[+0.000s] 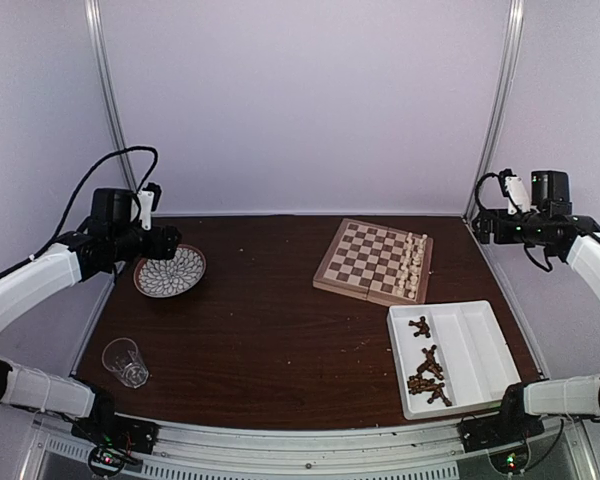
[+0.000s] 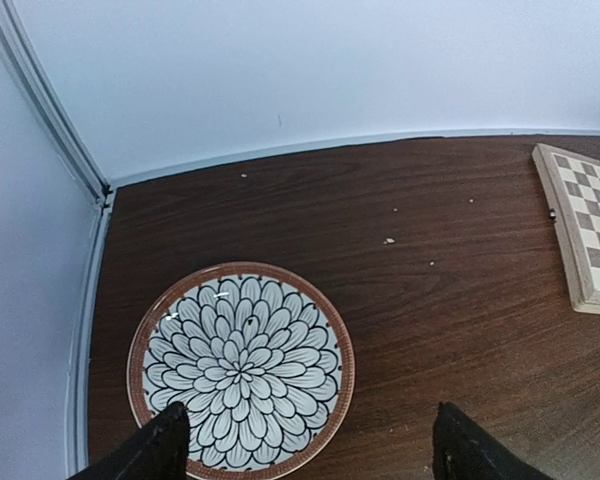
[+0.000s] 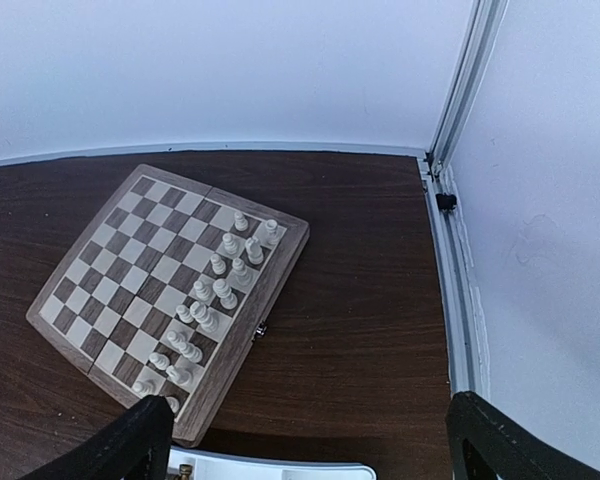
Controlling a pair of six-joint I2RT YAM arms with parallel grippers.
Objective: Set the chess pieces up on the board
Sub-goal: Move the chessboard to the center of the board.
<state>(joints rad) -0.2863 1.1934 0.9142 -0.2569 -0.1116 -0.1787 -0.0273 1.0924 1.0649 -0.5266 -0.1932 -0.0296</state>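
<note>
The checkered wooden board (image 1: 373, 261) lies at the table's back middle-right. Cream-white pieces (image 1: 415, 262) stand in two rows along its right edge; they also show in the right wrist view (image 3: 215, 295). Dark brown pieces (image 1: 426, 372) lie loose in the white divided tray (image 1: 480, 350) at the front right. My left gripper (image 1: 167, 240) hangs open and empty over the patterned plate (image 2: 242, 367) at the far left. My right gripper (image 1: 480, 226) is open and empty, raised at the far right behind the tray. The board's left edge shows in the left wrist view (image 2: 588, 235).
A clear drinking glass (image 1: 126, 362) stands at the front left. The plate (image 1: 170, 271) holds nothing. Metal frame posts and white walls close in the back corners (image 3: 450, 110). Small crumbs dot the dark table (image 2: 388, 241).
</note>
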